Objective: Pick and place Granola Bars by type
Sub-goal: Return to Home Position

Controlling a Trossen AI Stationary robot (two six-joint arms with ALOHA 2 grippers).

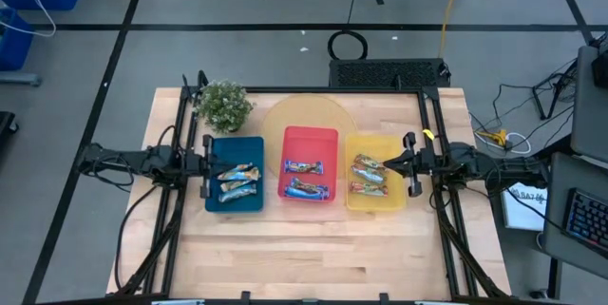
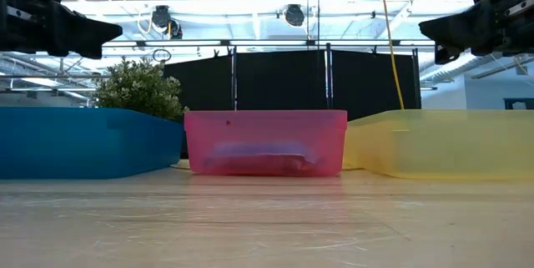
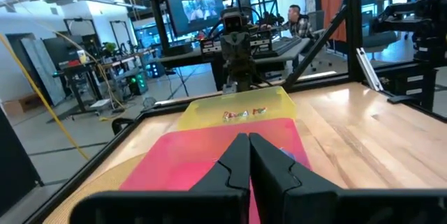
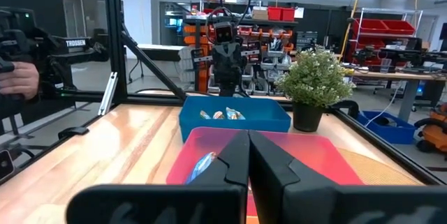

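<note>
Three trays stand in a row on the table. The blue tray (image 1: pixel 236 186) holds four blue-white granola bars (image 1: pixel 237 181). The red tray (image 1: pixel 310 163) holds three bars (image 1: pixel 306 178) that look blue and red-brown. The yellow tray (image 1: pixel 374 184) holds several orange-teal bars (image 1: pixel 369 175). My left gripper (image 1: pixel 211 162) hovers at the blue tray's left edge, shut and empty (image 3: pixel 248 155). My right gripper (image 1: pixel 387 164) hovers over the yellow tray's right side, shut and empty (image 4: pixel 248 154). In the low view both grippers (image 2: pixel 113 30) (image 2: pixel 427 26) hang high above the trays.
A small potted plant (image 1: pixel 224 105) stands behind the blue tray. A round tan mat (image 1: pixel 306 115) lies behind the red tray. Black frame rails (image 1: pixel 180 153) run along the table's left and right sides. Bare wood (image 1: pixel 304 248) stretches in front of the trays.
</note>
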